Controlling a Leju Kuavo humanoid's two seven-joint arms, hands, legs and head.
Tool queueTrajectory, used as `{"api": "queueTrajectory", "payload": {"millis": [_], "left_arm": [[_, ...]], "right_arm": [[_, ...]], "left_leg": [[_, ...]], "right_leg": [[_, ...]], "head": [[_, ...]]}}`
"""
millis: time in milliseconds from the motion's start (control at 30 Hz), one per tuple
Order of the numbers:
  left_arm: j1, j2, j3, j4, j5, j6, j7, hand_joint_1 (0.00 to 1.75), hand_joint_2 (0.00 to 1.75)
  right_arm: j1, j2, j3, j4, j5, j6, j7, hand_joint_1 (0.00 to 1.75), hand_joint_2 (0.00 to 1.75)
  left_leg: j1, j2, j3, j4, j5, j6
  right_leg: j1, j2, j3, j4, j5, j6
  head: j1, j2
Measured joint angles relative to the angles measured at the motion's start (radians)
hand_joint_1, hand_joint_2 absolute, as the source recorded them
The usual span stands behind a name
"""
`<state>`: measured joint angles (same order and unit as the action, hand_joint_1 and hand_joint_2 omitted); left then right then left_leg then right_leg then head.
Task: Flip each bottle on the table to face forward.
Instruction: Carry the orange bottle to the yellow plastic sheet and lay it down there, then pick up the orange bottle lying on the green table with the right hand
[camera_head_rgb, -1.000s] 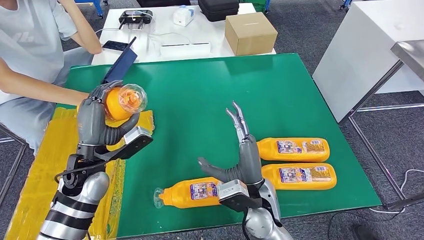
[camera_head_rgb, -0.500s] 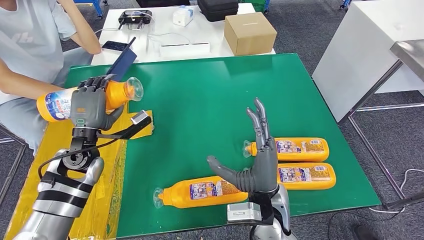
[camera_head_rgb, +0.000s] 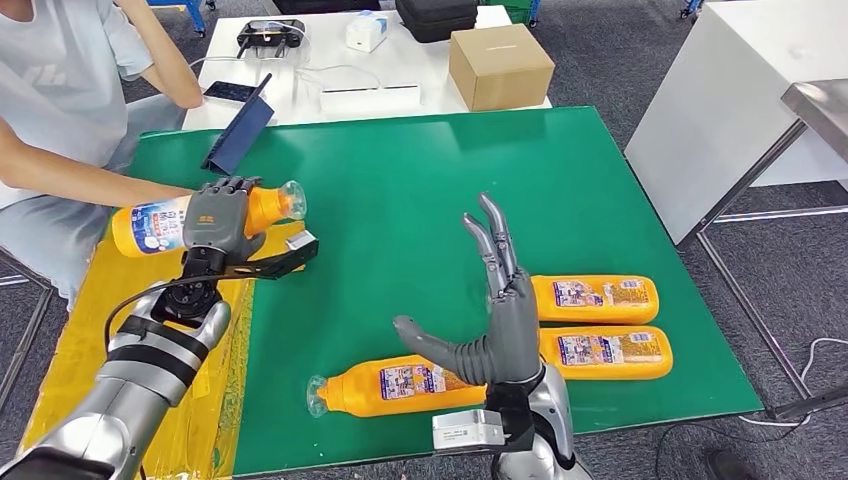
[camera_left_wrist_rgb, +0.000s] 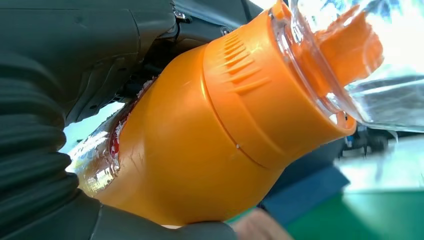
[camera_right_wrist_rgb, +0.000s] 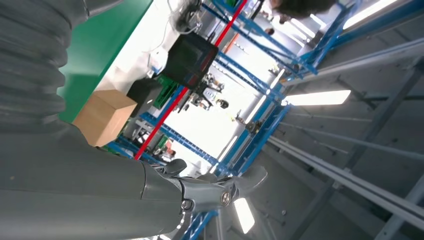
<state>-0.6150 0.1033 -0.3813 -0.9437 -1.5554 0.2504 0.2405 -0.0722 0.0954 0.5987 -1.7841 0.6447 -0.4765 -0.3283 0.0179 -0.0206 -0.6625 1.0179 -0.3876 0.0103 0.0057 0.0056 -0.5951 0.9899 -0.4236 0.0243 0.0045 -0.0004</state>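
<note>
Left hand (camera_head_rgb: 215, 222) grips an orange bottle (camera_head_rgb: 170, 222) sideways above the table's (camera_head_rgb: 400, 190) left edge, right hand (camera_head_rgb: 500, 320) spread empty; judged mid-flip, next set it down label-forward.

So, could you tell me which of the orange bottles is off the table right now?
The bottle gripped in the left hand; the other three lie on the green table.

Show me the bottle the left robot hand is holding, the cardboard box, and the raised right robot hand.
held bottle (camera_head_rgb: 150, 226), head view, on its label.
cardboard box (camera_head_rgb: 500, 65), head view, on its top face.
right robot hand (camera_head_rgb: 508, 320), head view, on the palm.
</note>
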Motion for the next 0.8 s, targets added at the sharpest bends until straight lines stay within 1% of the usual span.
{"api": "queueTrajectory", "payload": {"millis": [167,300,333,433,467,500,600,633,800], "left_arm": [[-0.026,-0.026,0.022,0.142,0.008,0.010,0.008,1.75,1.75],[-0.037,-0.035,0.041,0.223,0.017,-0.002,0.020,1.72,1.75],[-0.040,-0.037,0.046,0.240,0.017,-0.012,0.021,1.58,1.75],[-0.050,-0.041,0.056,0.287,0.017,-0.043,0.030,0.88,1.75],[-0.052,-0.042,0.058,0.301,0.017,-0.050,0.033,0.79,1.75],[-0.054,-0.043,0.060,0.313,0.017,-0.056,0.036,0.63,1.75],[-0.057,-0.045,0.064,0.342,0.017,-0.063,0.041,0.04,1.75],[-0.058,-0.046,0.065,0.349,0.016,-0.064,0.044,0.00,1.75],[-0.065,-0.047,0.066,0.371,0.003,-0.076,0.068,0.00,1.75]], "right_arm": [[-0.022,0.000,0.017,0.014,0.001,0.018,0.013,0.00,1.75],[-0.033,-0.002,0.027,0.028,0.015,0.041,0.035,0.00,1.75],[-0.036,-0.002,0.030,0.032,0.023,0.049,0.043,0.00,1.75],[-0.048,-0.004,0.037,0.051,0.044,0.071,0.063,0.00,1.75],[-0.052,-0.004,0.038,0.057,0.048,0.076,0.067,0.00,1.75],[-0.055,-0.004,0.040,0.064,0.052,0.080,0.071,0.00,1.75],[-0.063,-0.004,0.046,0.079,0.058,0.084,0.073,0.00,1.75],[-0.066,-0.005,0.047,0.082,0.059,0.085,0.074,0.00,1.75],[-0.073,-0.005,0.052,0.096,0.061,0.085,0.081,0.00,1.75]], "left_leg": [[0.000,0.000,0.000,0.000,0.000,0.000],[0.000,0.000,0.000,0.000,0.000,0.000],[0.000,0.000,0.000,0.000,0.000,0.000],[0.000,0.000,0.000,0.000,0.000,0.000],[0.000,0.000,0.000,0.000,0.000,0.000],[0.000,0.000,0.000,0.000,0.000,0.000],[0.000,0.000,0.000,0.000,0.000,0.000],[0.000,0.000,0.000,0.000,0.000,0.000],[0.000,0.000,0.000,0.000,0.000,0.000]], "right_leg": [[0.000,0.000,0.000,0.000,0.000,0.000],[0.000,0.000,0.000,0.000,0.000,0.000],[0.000,0.000,0.000,0.000,0.000,0.000],[0.000,0.000,0.000,0.000,0.000,0.000],[0.000,0.000,0.000,0.000,0.000,0.000],[0.000,0.000,0.000,0.000,0.000,0.000],[0.000,0.000,0.000,0.000,0.000,0.000],[0.000,0.000,0.000,0.000,0.000,0.000],[0.000,0.000,0.000,0.000,0.000,0.000]], "head": [[0.000,0.000],[0.000,0.000],[0.000,0.000],[0.000,0.000],[0.000,0.000],[0.000,0.000],[0.000,0.000],[0.000,0.000],[0.000,0.000]]}}
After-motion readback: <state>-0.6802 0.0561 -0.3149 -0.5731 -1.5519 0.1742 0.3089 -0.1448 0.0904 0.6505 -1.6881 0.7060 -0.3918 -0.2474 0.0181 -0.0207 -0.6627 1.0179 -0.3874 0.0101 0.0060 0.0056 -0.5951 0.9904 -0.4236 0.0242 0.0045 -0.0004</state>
